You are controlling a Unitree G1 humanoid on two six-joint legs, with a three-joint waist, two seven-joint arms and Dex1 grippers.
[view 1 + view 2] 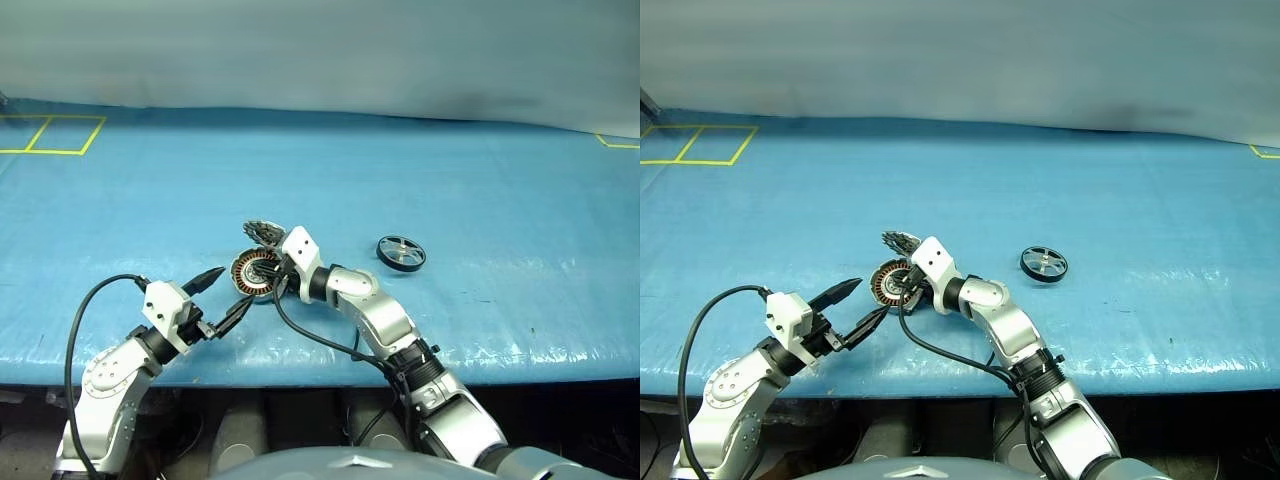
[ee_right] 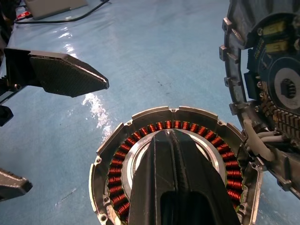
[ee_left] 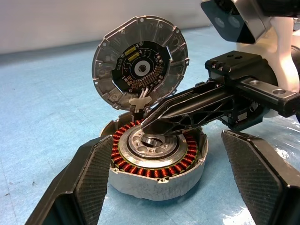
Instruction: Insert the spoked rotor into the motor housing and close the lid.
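The motor housing [image 3: 157,159] sat on the blue table [image 1: 480,180] near its front edge, its lid [image 3: 140,65] standing open and upright at the far rim, dark inner face showing. The right gripper [image 3: 152,127] had its two fingers pressed together, tips over the housing's silvery centre, while the left gripper [image 1: 222,295] hung just beside the housing with fingers spread wide, holding nothing. The spoked rotor [image 1: 401,252] lay flat on the table, well off to the housing's right.
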